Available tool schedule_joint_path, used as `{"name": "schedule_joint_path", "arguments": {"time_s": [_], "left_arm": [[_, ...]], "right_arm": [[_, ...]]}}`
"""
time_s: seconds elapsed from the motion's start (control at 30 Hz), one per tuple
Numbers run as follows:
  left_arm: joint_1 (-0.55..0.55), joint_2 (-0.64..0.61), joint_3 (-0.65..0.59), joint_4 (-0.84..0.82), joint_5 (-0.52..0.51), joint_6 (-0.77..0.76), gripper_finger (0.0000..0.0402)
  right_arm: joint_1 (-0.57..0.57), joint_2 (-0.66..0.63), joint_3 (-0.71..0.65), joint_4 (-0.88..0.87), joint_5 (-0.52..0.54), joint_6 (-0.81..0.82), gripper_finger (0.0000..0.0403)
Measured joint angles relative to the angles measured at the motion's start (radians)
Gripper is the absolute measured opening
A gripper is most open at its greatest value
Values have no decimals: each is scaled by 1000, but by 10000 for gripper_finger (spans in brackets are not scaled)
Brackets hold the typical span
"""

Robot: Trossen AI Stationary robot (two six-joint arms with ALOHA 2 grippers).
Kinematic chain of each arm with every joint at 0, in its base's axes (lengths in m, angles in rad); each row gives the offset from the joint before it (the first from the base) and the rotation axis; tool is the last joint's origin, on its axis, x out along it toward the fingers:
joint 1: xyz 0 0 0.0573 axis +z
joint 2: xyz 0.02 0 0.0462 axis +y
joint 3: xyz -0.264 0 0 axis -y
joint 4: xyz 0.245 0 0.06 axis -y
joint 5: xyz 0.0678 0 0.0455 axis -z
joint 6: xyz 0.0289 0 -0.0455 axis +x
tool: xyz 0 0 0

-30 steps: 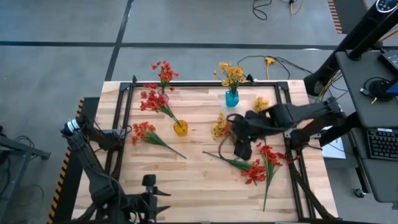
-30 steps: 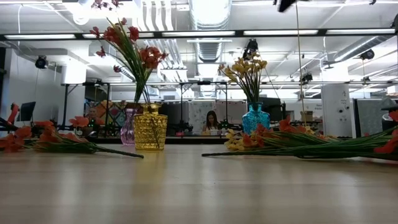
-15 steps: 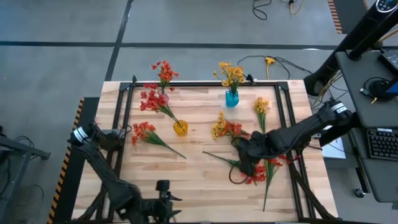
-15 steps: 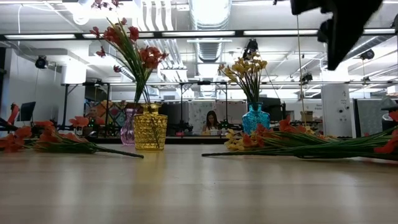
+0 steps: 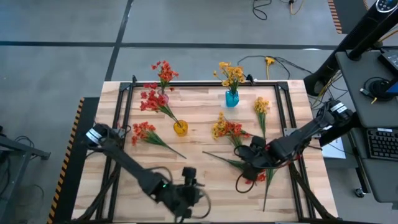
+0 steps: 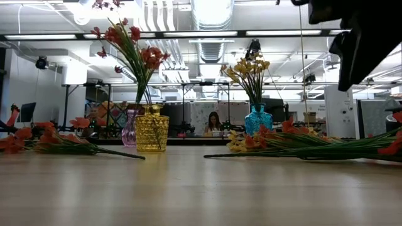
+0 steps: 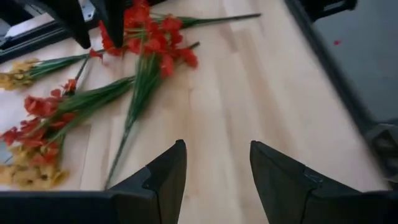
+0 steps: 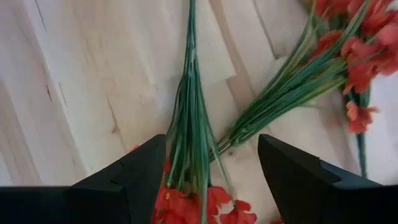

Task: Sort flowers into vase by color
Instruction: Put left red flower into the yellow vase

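My right gripper (image 5: 247,165) is open and hovers over a loose red-orange sprig (image 5: 231,162) lying flat on the table at the near right. In the right wrist view its fingers (image 8: 211,180) stand on either side of the green stem (image 8: 189,130) and do not visibly touch it. A second red sprig (image 8: 292,81) lies beside it. My left gripper (image 5: 198,198) is open and empty near the table's near edge. It faces those red sprigs (image 7: 146,50). Red sprigs stand in the yellow vase (image 5: 180,128) and the pink vase (image 5: 163,94). Yellow sprigs stand in the blue vase (image 5: 231,98).
Other loose sprigs lie on the table: a red one (image 5: 148,134) at the left, a yellow one (image 5: 261,109) at the far right, and a yellow-and-red bunch (image 5: 224,128) in the middle. A dark frame (image 5: 205,83) edges the tabletop. A person sits far behind the table (image 6: 213,122).
My right gripper has gone toward the table's near edge and down, from beside the yellow-and-red bunch to over the red sprigs. My left gripper has gone along the near edge toward the table's right. The flowers have stayed where they were.
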Motion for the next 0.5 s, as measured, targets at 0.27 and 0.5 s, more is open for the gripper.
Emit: {"name": "schedule_joint_path", "arguments": {"time_s": [0.27, 0.5], "left_arm": [[189, 90, 0, 158, 234, 219, 160], [358, 202, 0, 263, 406, 305, 160]], "right_arm": [[45, -83, 35, 46, 176, -68, 249], [63, -155, 23, 153, 315, -196, 249]]}}
